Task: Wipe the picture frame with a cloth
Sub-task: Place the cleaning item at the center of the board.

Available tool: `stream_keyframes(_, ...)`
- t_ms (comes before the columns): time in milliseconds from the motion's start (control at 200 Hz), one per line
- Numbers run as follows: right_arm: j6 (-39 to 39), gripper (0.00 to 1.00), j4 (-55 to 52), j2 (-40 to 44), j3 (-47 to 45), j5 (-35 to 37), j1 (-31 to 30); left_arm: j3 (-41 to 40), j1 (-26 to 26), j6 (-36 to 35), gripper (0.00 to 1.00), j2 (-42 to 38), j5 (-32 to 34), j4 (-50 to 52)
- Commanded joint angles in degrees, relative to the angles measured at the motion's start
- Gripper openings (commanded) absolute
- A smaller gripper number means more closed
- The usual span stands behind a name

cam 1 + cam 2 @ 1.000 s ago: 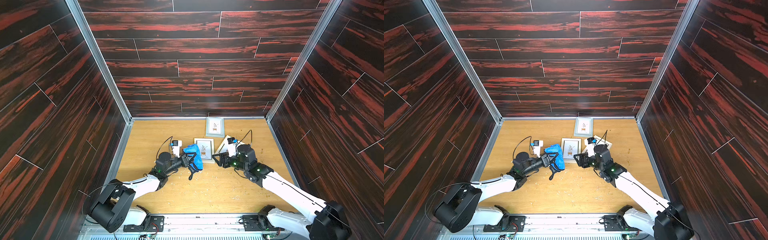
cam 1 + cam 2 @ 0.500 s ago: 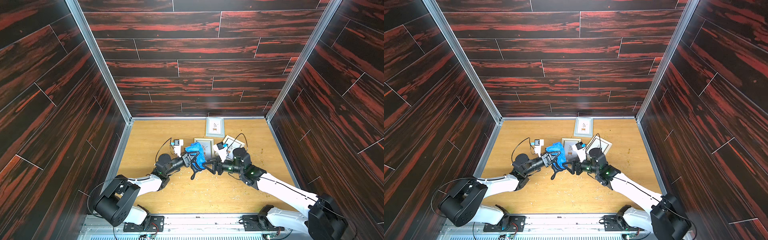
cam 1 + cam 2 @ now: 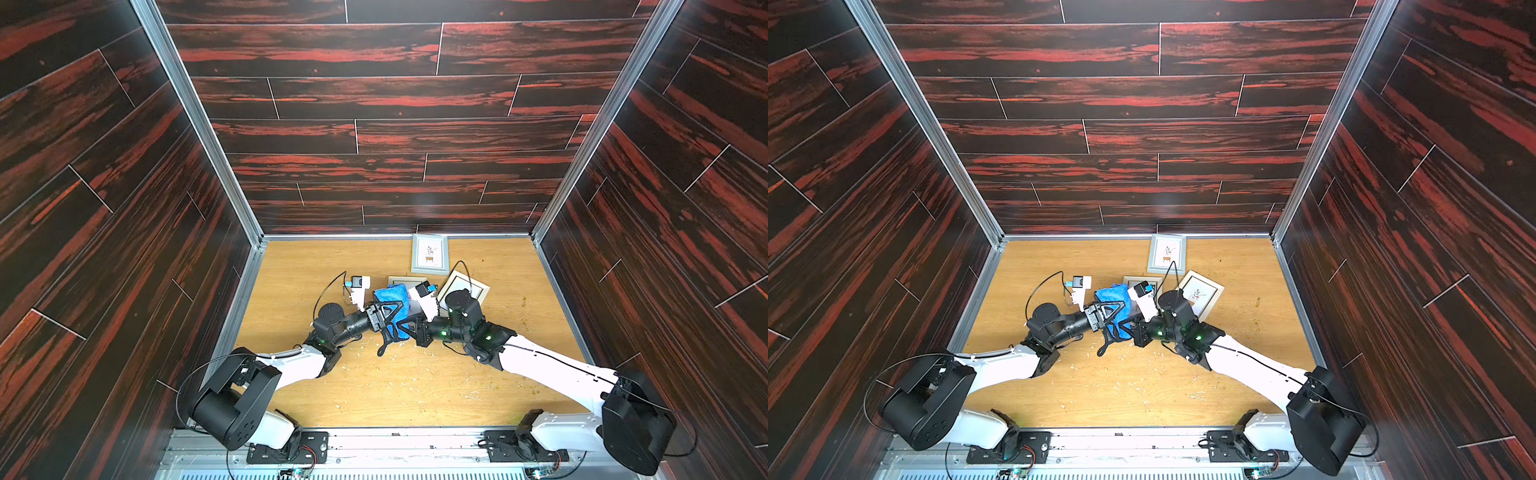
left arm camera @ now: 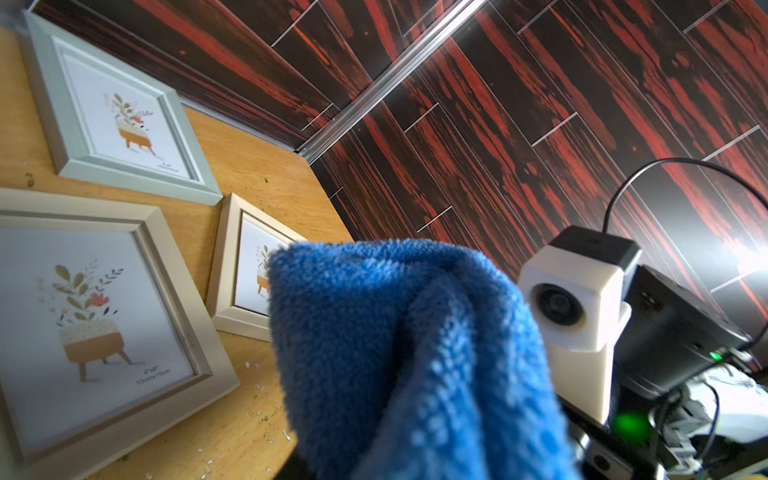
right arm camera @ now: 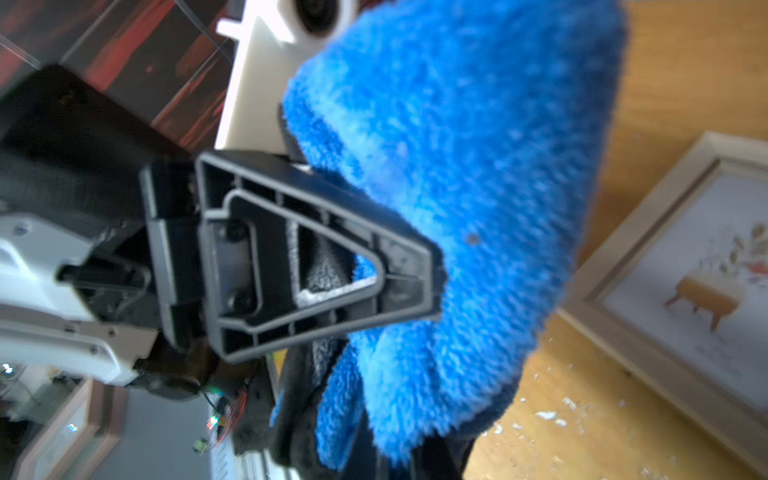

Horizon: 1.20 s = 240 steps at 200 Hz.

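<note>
Cloth (image 3: 388, 295) hangs above counter (image 3: 374, 386) between both tools, overlapping middle picture frame (image 3: 400, 279) in both top views. Right tool (image 3: 410, 329) pinches its lower edge; left tool (image 3: 392, 320): cannot tell (cloth drapes over the jaws).

arms (image 3: 291, 365): white links, black drum joints | left pincer (image 3: 392, 328): black ribbed triangle fingers, two screws | wrist cameras (image 4: 569, 299): white box, round black lens | cables (image 3: 328, 286): thin, black | green lights (image 3: 488, 337): on right arm | bases (image 3: 291, 446): black plates on metal rail
</note>
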<state>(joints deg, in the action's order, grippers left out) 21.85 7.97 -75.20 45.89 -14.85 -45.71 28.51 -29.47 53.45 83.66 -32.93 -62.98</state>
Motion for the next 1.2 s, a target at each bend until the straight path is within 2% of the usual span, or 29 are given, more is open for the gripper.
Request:
stream_keyframes(0,-1.6,0.0,-4.1,0.3,2.2,6.3,-0.7,0.9,1.3,0.4,0.49,-0.1,0.6,1.3)
stream_keyframes(120,-2.7,0.0,-7.3,0.7,3.1,8.8,-0.7,-0.3,4.7,1.0,0.57,-1.2,2.5,4.4)
stream_keyframes(125,-2.7,0.0,-7.5,0.7,3.2,8.9,-0.8,-0.3,4.8,1.1,0.58,-1.3,2.6,4.6)
stream_keyframes(140,-2.9,0.0,-8.0,0.8,3.4,9.3,-0.7,-0.4,5.3,1.1,0.7,-1.6,3.2,5.6)
stream_keyframes(150,-3.0,0.0,-8.3,0.8,3.5,9.5,-0.8,-0.5,5.6,1.3,0.72,-1.8,3.6,6.4)
stream_keyframes(271,-5.2,0.0,-14.0,1.1,5.0,13.2,-1.2,-1.1,9.0,-1.4,0.83,-6.3,6.9,14.9)
stream_keyframes(316,-6.2,0.0,-16.9,0.7,5.9,14.4,-1.4,-0.9,9.8,-3.8,0.88,-9.0,9.0,19.9)
stream_keyframes(356,-7.3,0.0,-19.6,0.1,6.9,15.1,-2.0,-0.4,10.1,-6.9,0.97,-11.5,11.1,26.5)
stream_keyframes(396,-8.2,0.0,-22.6,-0.6,8.1,16.7,-3.0,1.0,10.4,-10.5,1.0,-14.2,14.3,34.7)
stream_keyframes(521,-9.0,0.0,-30.9,-3.9,11.1,23.9,-7.9,2.9,10.8,-16.8,1.0,-20.4,28.0,49.1)
stream_keyframes(601,-9.0,0.0,-33.7,-5.9,11.7,23.5,-9.5,4.3,11.1,-19.1,1.0,-22.1,34.6,55.0)
stream_keyframes(671,-9.0,0.0,-35.5,-7.5,12.0,22.8,-11.2,4.9,11.5,-19.6,1.0,-22.1,37.9,57.7)
stream_keyframes(847,-8.7,0.0,-38.5,-12.4,13.2,26.0,-15.7,4.6,11.7,-18.4,1.0,-19.8,37.8,57.6)
stream_keyframes(1012,-8.6,0.02,-38.6,-15.3,13.5,27.8,-16.8,4.1,11.7,-18.4,1.0,-19.7,37.9,58.0)
stream_keyframes(1197,-8.5,0.16,-38.2,-16.2,13.5,30.2,-17.6,4.6,11.9,-19.5,1.0,-20.3,39.9,60.3)
